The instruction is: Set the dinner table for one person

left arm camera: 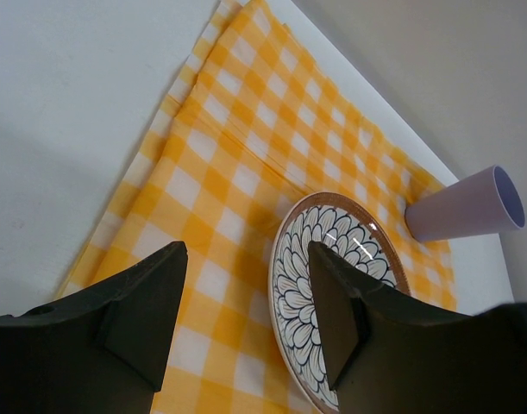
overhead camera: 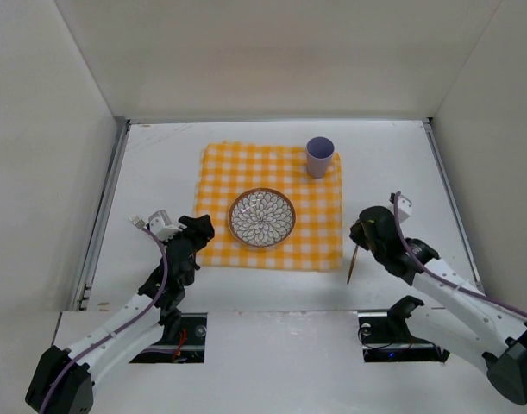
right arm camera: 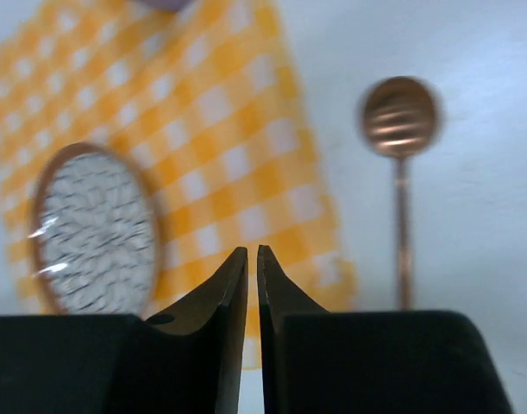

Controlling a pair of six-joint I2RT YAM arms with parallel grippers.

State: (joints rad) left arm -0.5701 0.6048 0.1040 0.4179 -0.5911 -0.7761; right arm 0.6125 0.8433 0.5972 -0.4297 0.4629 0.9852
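Observation:
The dinner table [overhead camera: 159,172] is a white surface with a yellow-and-white checked cloth [overhead camera: 246,172] laid on it. A flower-patterned plate [overhead camera: 261,217] sits on the cloth, and a lilac cup [overhead camera: 320,157] stands at its far right corner. A copper spoon [overhead camera: 354,263] lies on the bare table just right of the cloth. My left gripper [overhead camera: 198,231] hovers at the cloth's near left corner, open and empty [left arm camera: 246,259], facing the plate [left arm camera: 298,293]. My right gripper [overhead camera: 360,231] is above the spoon's far end. Its jaws [right arm camera: 253,252] are shut with nothing between them, and the spoon [right arm camera: 399,116] lies to their right.
Metal rails [overhead camera: 103,207] run along the table's left and right sides, with white walls behind and beside them. In the left wrist view the cup [left arm camera: 466,207] shows beyond the plate. Bare table [right arm camera: 479,216] surrounds the spoon.

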